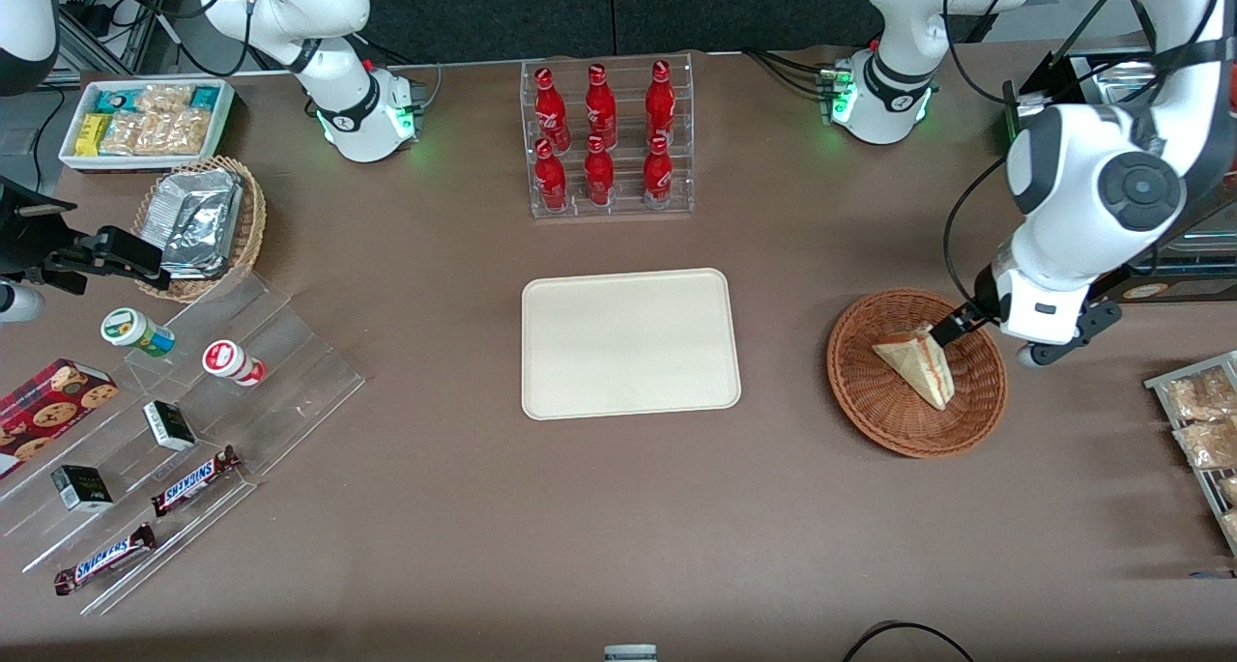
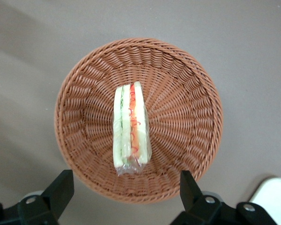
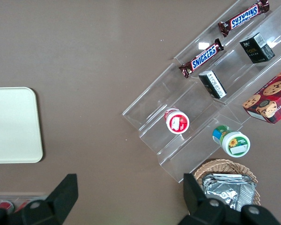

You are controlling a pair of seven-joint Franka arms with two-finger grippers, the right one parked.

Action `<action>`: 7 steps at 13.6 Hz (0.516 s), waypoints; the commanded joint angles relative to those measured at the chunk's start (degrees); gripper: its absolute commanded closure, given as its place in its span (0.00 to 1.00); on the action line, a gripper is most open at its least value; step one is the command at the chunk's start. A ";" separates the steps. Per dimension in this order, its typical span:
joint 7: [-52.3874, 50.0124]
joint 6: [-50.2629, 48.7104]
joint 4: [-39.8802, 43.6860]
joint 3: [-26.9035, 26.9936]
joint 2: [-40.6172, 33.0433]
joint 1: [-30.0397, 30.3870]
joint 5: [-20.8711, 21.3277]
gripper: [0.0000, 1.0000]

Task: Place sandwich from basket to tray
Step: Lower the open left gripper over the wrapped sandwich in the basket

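Basket: sandwich (image 2: 130,130) lies near the middle of the basket (image 2: 187,79), standing on its crust with the red and green filling edge facing up; nothing else is in it.
Gripper: gripper (image 2: 126,190) hangs over the basket rim on the working arm's side, fingers (image 2: 61,187) spread wide apart and holding nothing.
Grasp: judging by this, the jaws should straddle the wedge across its thin width, pressing the two bread faces, and come down centred along its length.
Care: bread is soft and wrapped in film, so a light squeeze should do; lift clear of the rim before travelling.
Tray: tray (image 1: 630,343) sits bare at the desk's centre, well apart from the basket toward the parked arm's end.
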 commanded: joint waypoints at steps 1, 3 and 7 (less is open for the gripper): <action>-5.79 6.09 -4.37 0.45 -0.45 -0.41 -1.09 0.00; -6.69 7.59 -4.90 0.37 0.26 -0.41 -1.09 0.00; -7.22 15.14 -9.63 0.45 2.20 -0.32 -1.09 0.00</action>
